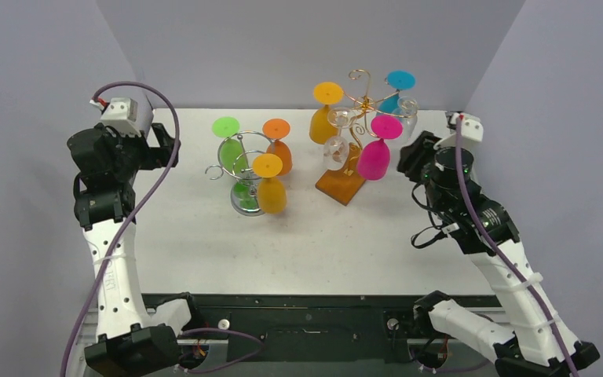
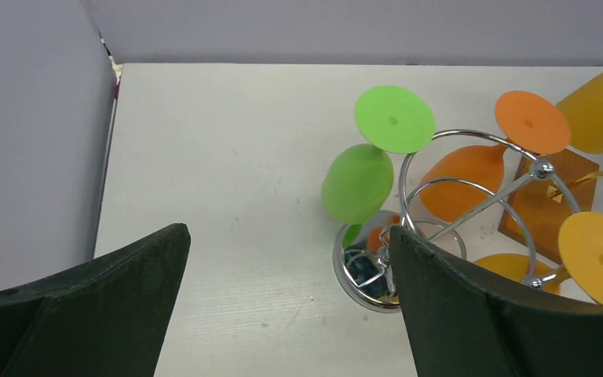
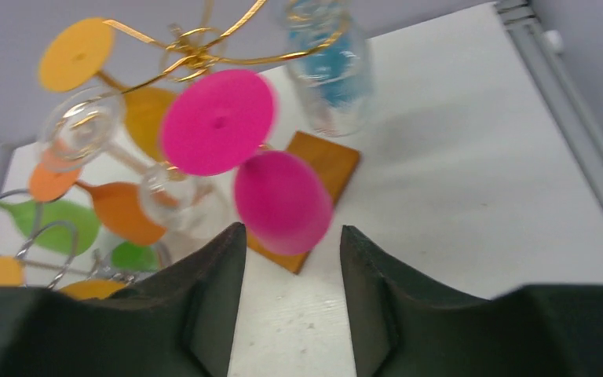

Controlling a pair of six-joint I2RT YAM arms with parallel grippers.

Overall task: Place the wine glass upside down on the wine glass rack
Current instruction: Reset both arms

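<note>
A gold wire rack (image 1: 361, 100) on an amber base (image 1: 341, 184) holds upside-down glasses: magenta (image 1: 375, 154), yellow (image 1: 323, 118), blue (image 1: 396, 90) and clear ones. In the right wrist view the magenta glass (image 3: 279, 196) hangs just beyond my partly closed right gripper (image 3: 292, 236), which holds nothing. A chrome rack (image 1: 245, 169) carries green (image 1: 232, 149), orange (image 1: 279, 149) and yellow (image 1: 270, 188) glasses. My left gripper (image 2: 286, 243) is open and empty, left of the chrome rack (image 2: 455, 204) and its green glass (image 2: 359, 181).
Grey walls close in the white table (image 1: 204, 243) on three sides. A metal rail (image 3: 577, 118) runs along the right edge of the table. The right arm (image 1: 459, 196) stands close to the gold rack's right side.
</note>
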